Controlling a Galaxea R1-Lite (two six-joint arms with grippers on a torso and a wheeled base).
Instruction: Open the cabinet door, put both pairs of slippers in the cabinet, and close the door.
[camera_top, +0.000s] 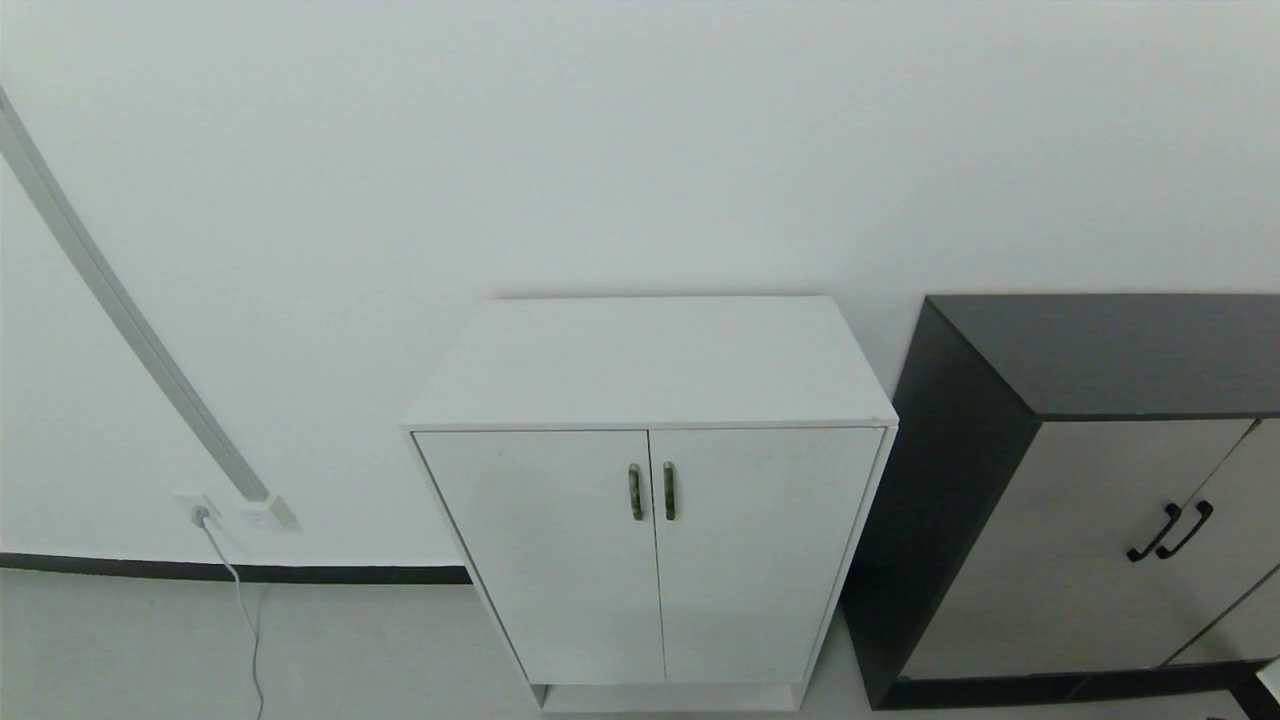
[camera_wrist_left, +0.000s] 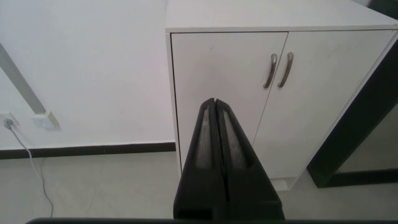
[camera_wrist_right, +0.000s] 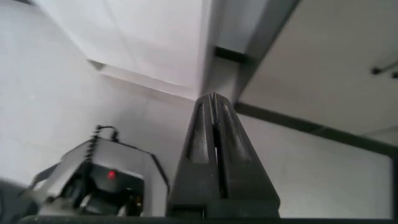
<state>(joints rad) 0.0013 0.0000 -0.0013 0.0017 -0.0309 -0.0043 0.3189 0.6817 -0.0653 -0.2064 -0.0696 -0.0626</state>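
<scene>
Pale grey floor (camera_top: 120, 650), smooth, meeting a white wall (camera_top: 600, 150) along a black skirting strip (camera_top: 230, 572). Standing on it against the wall, a white cabinet (camera_top: 650, 360), both doors (camera_top: 560, 540) shut, two dark handles (camera_top: 636, 492) side by side at the middle seam. Just beside it on the right, also on the floor, a grey-fronted black cabinet (camera_top: 960, 480), a narrow gap between them. To the left, well apart from the white cabinet, a thin cable (camera_top: 245, 610) hanging from a wall socket (camera_top: 200, 512) and trailing across the floor.

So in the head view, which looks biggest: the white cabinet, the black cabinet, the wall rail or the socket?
1. The white cabinet and the black cabinet look about alike; the black one runs off the edge, so I can't rank them.
2. The wall rail.
3. The socket.
</scene>
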